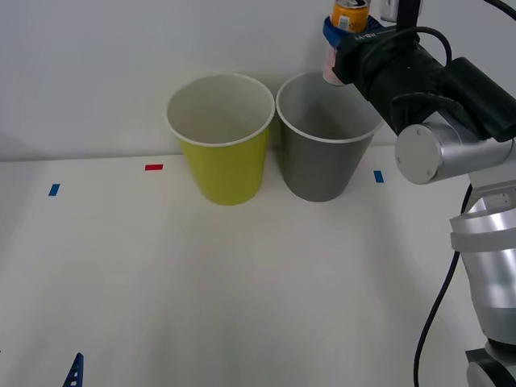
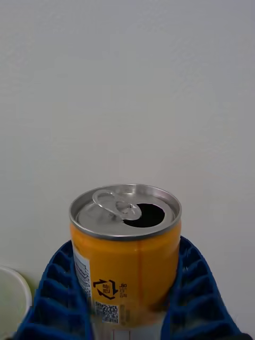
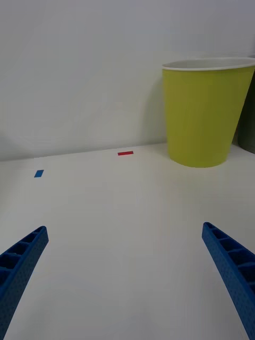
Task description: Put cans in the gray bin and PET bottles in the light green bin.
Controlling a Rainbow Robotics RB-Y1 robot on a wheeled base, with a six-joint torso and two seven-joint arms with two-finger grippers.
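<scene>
The right gripper [image 1: 348,36] is raised above the far right part of the white desk [image 1: 242,290], over the far rim of the gray bin [image 1: 322,149]. Its blue ribbed fingers [image 2: 53,297] are clamped on the drink can [image 2: 125,249], one on each side. The can is upright, with the tab opening visible in its silver top and an orange body. The light green bin [image 1: 224,141] stands just left of the gray bin, both near the desk's far edge. The left gripper [image 3: 127,276] sits low by the near left corner, fingers spread apart, holding nothing.
</scene>
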